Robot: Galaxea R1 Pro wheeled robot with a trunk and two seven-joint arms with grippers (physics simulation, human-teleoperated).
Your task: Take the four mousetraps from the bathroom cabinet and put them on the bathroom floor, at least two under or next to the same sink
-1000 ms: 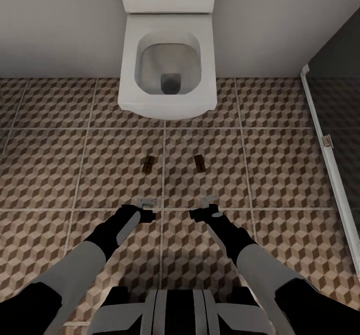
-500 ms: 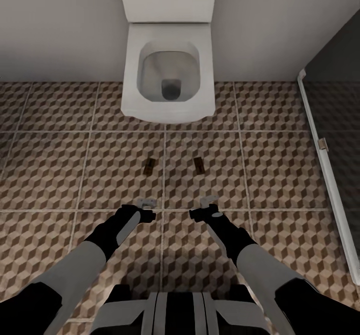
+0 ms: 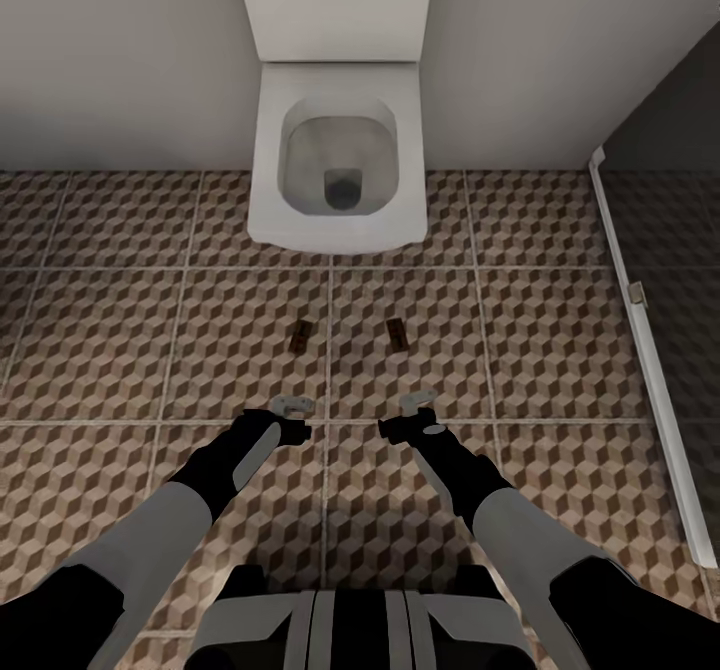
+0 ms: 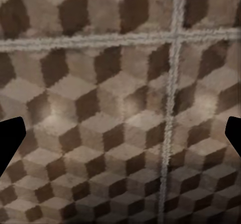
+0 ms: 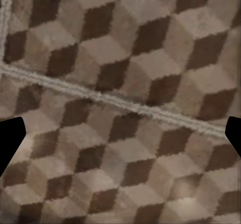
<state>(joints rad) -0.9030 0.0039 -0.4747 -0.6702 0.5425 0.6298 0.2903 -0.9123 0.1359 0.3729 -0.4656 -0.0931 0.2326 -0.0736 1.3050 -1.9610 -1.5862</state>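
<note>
The bathroom floor (image 3: 560, 350) consists of large square tiles printed with a brown, beige and cream cube pattern, separated by pale grout lines. A plain light wall (image 3: 110, 50) meets the floor along a straight edge at the back of the room.

At the left of the head view, the left gripper (image 3: 290, 407) hangs above the floor near a grout crossing. Its fingertips appear at opposite edges of the left wrist view with bare tile between them, so the gripper (image 4: 120, 133) is spread wide and holds nothing.

Ahead of it, the left mousetrap (image 3: 298, 336) lies flat on a tile, just left of a grout line running away from the robot. The right mousetrap (image 3: 398, 333) lies flat on the neighbouring tile on the other side of that line. The two are near each other but apart, and both lie between the grippers and the toilet (image 3: 340, 160). The toilet is white and square, set against the wall, with its bowl open to view.

The right gripper (image 3: 417, 403) hangs above the floor level with the left one. In the right wrist view the gripper (image 5: 120, 133) is likewise spread wide and empty over patterned tile.

At the right, a pale frame strip (image 3: 650, 370) borders a darker, grey-tinted tiled area (image 3: 690, 250).
</note>
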